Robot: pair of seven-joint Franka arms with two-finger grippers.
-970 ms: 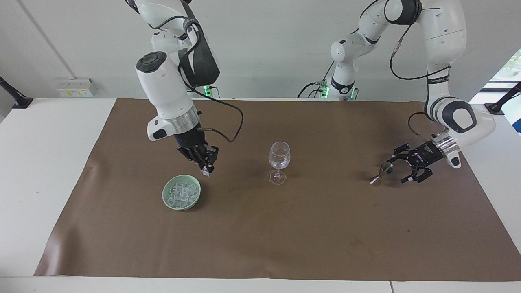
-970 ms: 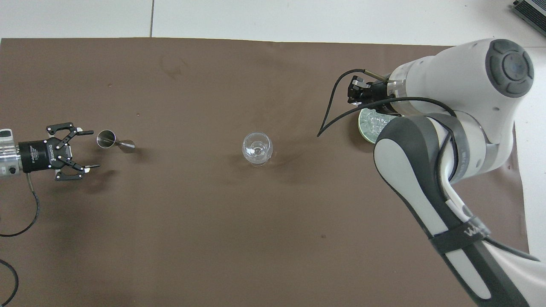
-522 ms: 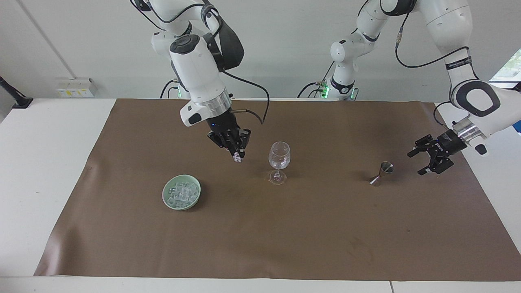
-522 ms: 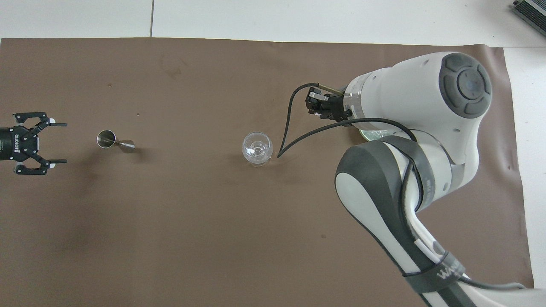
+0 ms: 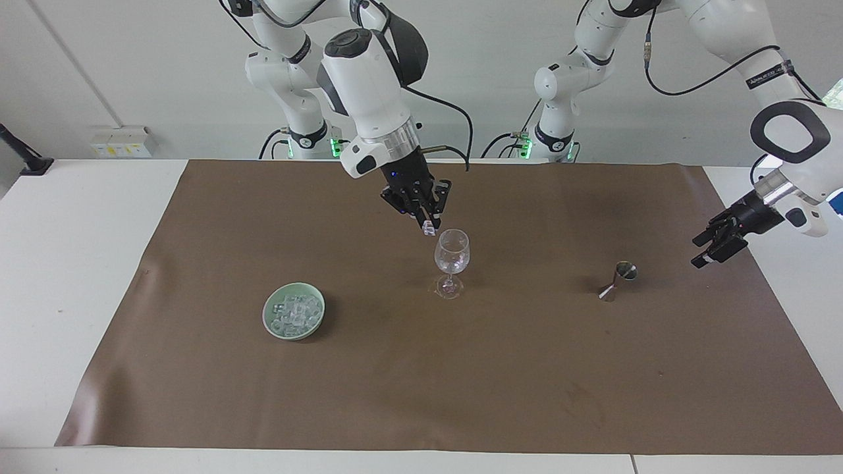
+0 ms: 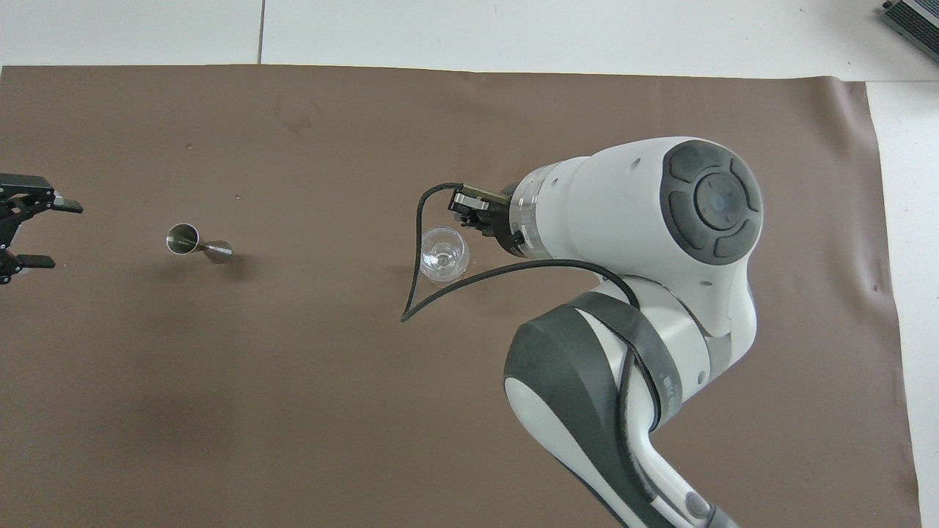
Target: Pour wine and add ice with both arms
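Note:
A clear wine glass (image 5: 452, 251) (image 6: 443, 254) stands upright mid-table; whether it holds wine I cannot tell. My right gripper (image 5: 429, 226) (image 6: 467, 215) hangs just above the glass's rim, at its side toward the right arm's end, shut on one ice cube (image 5: 430, 230). More ice (image 5: 294, 309) lies heaped in a pale green dish (image 5: 267, 315) toward the right arm's end; the right arm hides that dish in the overhead view. My left gripper (image 5: 698, 253) (image 6: 66, 235) is open and empty, in the air at the left arm's end of the mat.
A small steel jigger (image 5: 617, 280) (image 6: 196, 242) stands on the brown mat (image 5: 421, 395) between the glass and the left gripper. The right arm's cable (image 6: 418, 279) loops over the glass.
The right gripper carried the ice cube from beside the green dish up to the wine glass's rim. The left gripper drew away from the jigger toward its own end of the table.

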